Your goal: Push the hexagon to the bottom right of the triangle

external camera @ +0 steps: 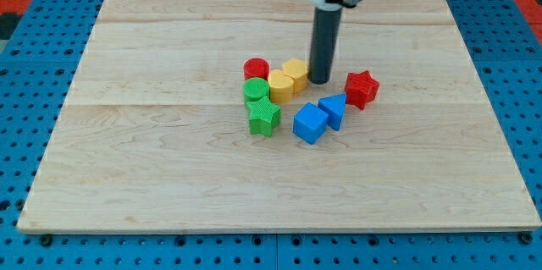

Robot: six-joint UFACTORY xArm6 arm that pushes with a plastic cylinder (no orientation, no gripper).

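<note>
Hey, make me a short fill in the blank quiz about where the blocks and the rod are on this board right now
1. My tip sits just to the view's right of a ____ block.
2. The red star lies to the view's ____ of my tip.
3. The blue triangle touches a blue ____ at its lower left.
4. Below the green cylinder sits a green ____.

Missing words: yellow; right; cube; star
</note>
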